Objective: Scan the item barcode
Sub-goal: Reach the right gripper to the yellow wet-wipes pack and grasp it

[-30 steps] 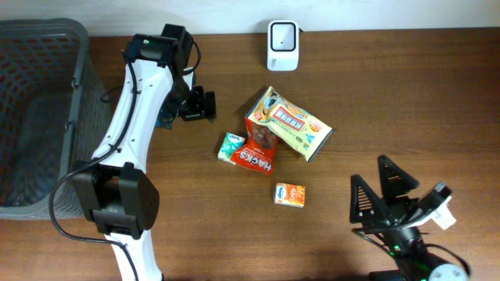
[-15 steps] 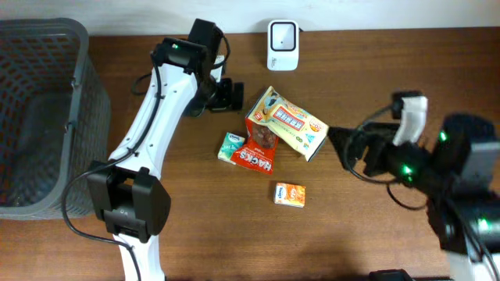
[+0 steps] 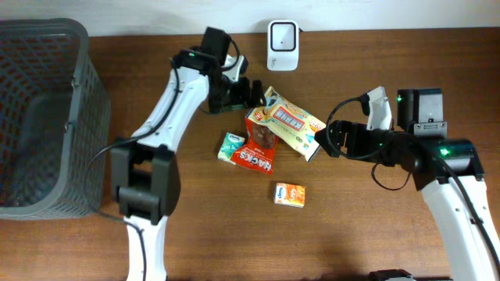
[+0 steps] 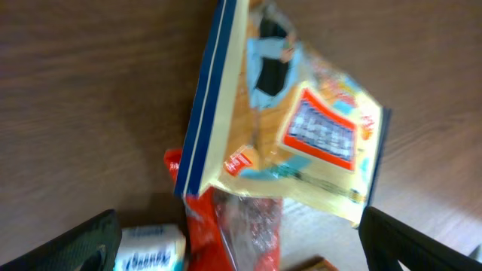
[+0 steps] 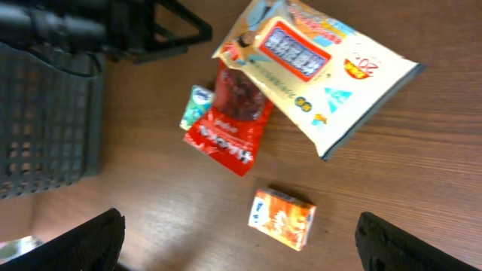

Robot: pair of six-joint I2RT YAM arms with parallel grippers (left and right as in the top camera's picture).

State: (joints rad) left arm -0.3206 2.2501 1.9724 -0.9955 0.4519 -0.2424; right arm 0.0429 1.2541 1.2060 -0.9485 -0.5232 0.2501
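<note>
Brown table [image 3: 391,70], yellow snack bag [image 3: 293,122]

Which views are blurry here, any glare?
Left wrist: heavily smeared, print on the yellow snack bag unreadable. Right wrist: slightly soft, orange box edges still clear. Overhead: sharp, even light, no strong glare on the table.

Brown table [image 3: 375,55]: basket [image 3: 35,117], scanner [image 3: 282,44], yellow bag [image 3: 294,123], red bag [image 3: 257,153], orange box [image 3: 289,194].

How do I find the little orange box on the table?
On the brown table, find the snack heap topped by the big yellow bag. On the side away from the white scanner, the little orange box lies alone. It touches none of the other snacks.
</note>
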